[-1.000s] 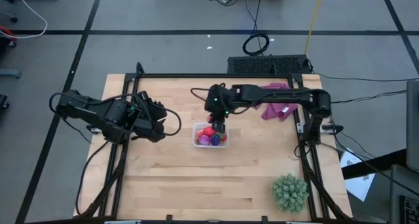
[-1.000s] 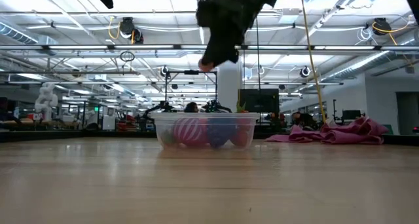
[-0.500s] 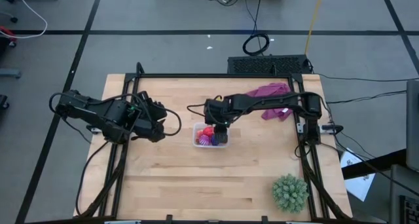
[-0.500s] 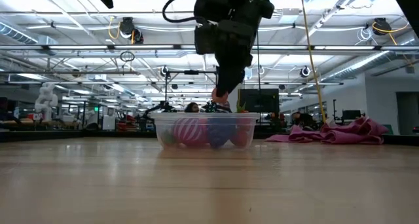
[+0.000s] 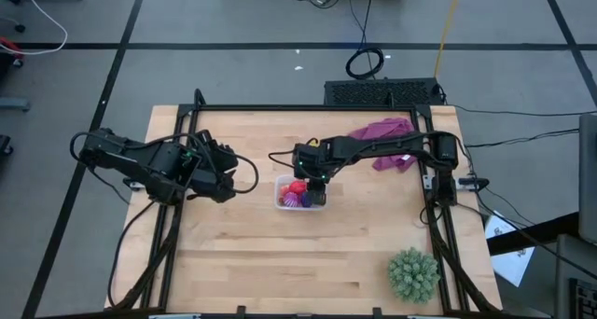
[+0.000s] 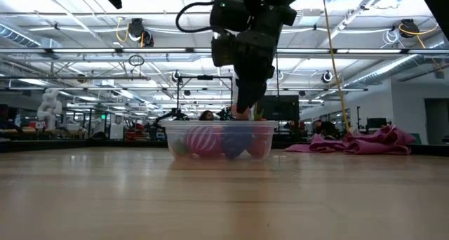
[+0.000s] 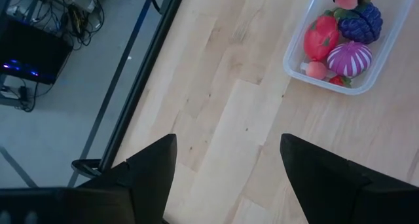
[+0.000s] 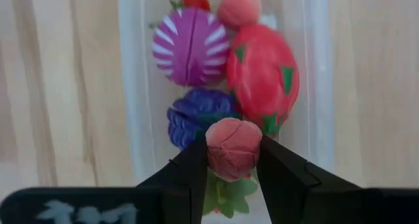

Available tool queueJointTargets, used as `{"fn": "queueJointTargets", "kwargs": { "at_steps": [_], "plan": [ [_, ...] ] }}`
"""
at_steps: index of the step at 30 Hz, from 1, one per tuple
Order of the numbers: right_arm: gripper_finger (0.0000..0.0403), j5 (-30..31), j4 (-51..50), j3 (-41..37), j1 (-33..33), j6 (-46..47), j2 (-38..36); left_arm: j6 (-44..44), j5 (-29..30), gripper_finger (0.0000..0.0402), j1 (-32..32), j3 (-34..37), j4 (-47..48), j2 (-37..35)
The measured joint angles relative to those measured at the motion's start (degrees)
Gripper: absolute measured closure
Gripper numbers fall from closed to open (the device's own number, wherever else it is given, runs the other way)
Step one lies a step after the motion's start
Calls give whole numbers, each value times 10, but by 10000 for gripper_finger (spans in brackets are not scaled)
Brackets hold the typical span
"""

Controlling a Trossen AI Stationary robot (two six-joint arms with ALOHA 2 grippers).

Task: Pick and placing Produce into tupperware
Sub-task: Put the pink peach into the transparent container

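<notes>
The tupperware [image 5: 284, 201], a clear box, stands mid-table with produce in it: a purple-and-white striped piece [image 8: 190, 46], a red one with green flecks [image 8: 263, 76], a dark purple one [image 8: 196, 122] and a small pink one [image 8: 239, 8]. My right gripper [image 8: 234, 164] hangs over the box's right part, shut on a pinkish produce piece [image 8: 234, 147]. In the low view that piece [image 6: 242, 114] sits just above the box rim [image 6: 219, 125]. My left gripper [image 7: 226, 175] waits open over the table's left part, with nothing between its fingers. My right gripper pinches the pinkish piece by its two opposite sides [image 8: 213, 152], one dark finger [image 8: 190, 175] on each. The fingers slant steeply down from the table's far right. The piece is lifted clear, over the produce in the box.
A magenta cloth [image 5: 387, 142] lies at the table's far right. A big green spiky ball [image 5: 412, 274] sits at the near right corner. Black frame rails [image 5: 168, 226] run along the table's sides. Bare wood lies in front of the box.
My right gripper has come down toward the tupperware and tipped more steeply, staying shut on the pinkish piece. The piece has sunk from well above the box to just over its rim. Most of the descent came in the first half second.
</notes>
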State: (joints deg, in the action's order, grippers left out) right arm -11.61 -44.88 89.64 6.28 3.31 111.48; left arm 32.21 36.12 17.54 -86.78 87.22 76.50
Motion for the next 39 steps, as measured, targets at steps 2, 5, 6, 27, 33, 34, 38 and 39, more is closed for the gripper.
{"fn": "queueJointTargets", "kwargs": {
  "at_steps": [2, 5, 6, 27, 33, 34, 38, 39],
  "plan": [
    [296, 0, 1, -9, 0, 0, 0, 0, 0, 128, 0, 0, 0, 0],
    [296, 11, 0, -14, 0, 1, 0, 0, 0, 128, 0, 0, 0, 0],
    [296, 17, 1, -14, 0, 1, 0, 0, 0, 128, 0, 0, 0, 0],
    [296, 26, 4, -14, 0, -14, 0, 2, 0, 128, 0, 0, 0, 0],
    [292, 26, 3, -14, 0, -22, 0, 5, 0, 128, 0, 0, 0, 0],
    [288, 26, 3, -14, 0, -22, 0, 5, 0, 128, 0, 0, -1, 0],
    [252, 26, 3, -14, 0, -23, 0, 5, 0, 128, 0, 0, -1, 0],
    [242, 26, 3, -14, 0, -23, 0, 5, 0, 128, 0, 0, -1, 0]
  ]
}}
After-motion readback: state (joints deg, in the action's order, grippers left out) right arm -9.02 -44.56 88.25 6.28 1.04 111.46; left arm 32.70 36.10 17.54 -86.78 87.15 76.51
